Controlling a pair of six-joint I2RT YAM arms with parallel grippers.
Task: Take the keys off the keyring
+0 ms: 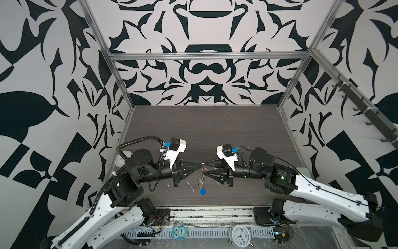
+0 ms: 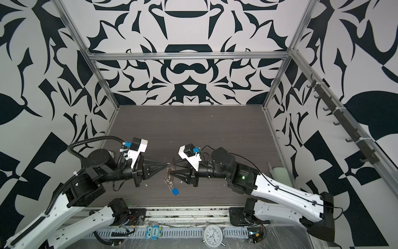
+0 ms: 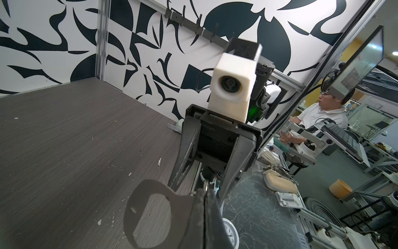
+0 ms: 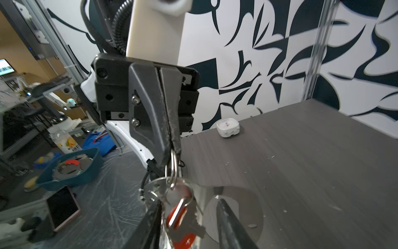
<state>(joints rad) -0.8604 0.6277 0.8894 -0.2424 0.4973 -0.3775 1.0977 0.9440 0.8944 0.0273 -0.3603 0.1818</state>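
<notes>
The keys [image 4: 191, 228] both seem still joined to the keyring [image 3: 150, 187], so we judge nothing removed yet. The bunch dangles above the table [image 1: 215, 129], with the blue tag [image 1: 203, 191] lowest. Our left end effector [image 1: 201, 165] is pressed together, pinching the silver ring [image 4: 174, 163] on top. Our right end effector [image 1: 206, 167] stands spread around the bunch.

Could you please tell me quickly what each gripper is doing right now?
Left gripper: closed on the silver ring that the keys hang from.
Right gripper: open, jaws apart beside the keys.
</notes>
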